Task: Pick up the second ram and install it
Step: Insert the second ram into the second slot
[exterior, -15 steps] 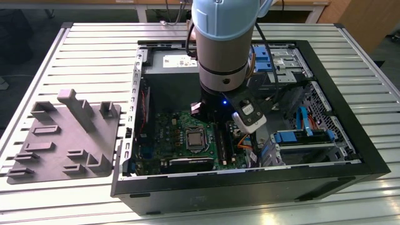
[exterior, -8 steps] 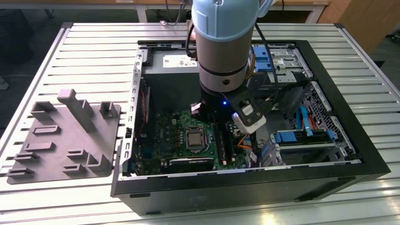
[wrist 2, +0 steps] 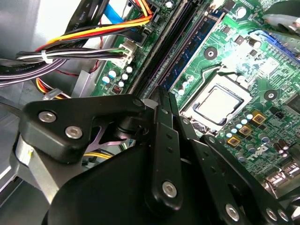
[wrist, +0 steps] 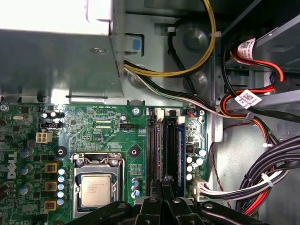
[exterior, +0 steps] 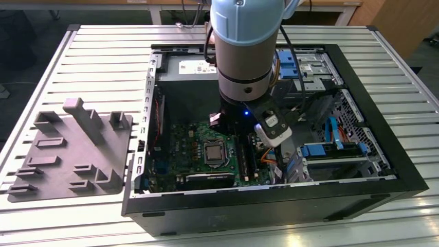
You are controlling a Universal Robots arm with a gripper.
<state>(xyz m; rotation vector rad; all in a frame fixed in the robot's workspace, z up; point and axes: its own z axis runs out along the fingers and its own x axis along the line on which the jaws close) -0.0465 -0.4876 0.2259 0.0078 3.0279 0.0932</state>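
- Gripper [wrist: 163, 188] is inside the PC case [exterior: 384, 154], at the motherboard [wrist: 108, 136] edge nearest the cable bundle.
- Jaws pinched nearly together. The thin dark sliver between them looks like the second ram [wrist: 163, 179] seen edge-on, right over the memory sockets [wrist: 153, 150].
- Handling (judgement): light, stiff, thin board w/ fragile chips and contacts. Hold by the long top edge, mid-length, keep it square to the slot.

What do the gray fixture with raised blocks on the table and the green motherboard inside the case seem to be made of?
The gray fixture with raised blocks looks like matte moulded or printed plastic: uniform dull gray, no glints. The green motherboard looks like glossy lacquered circuit-board laminate, with soldered parts and a shiny metal processor lid.
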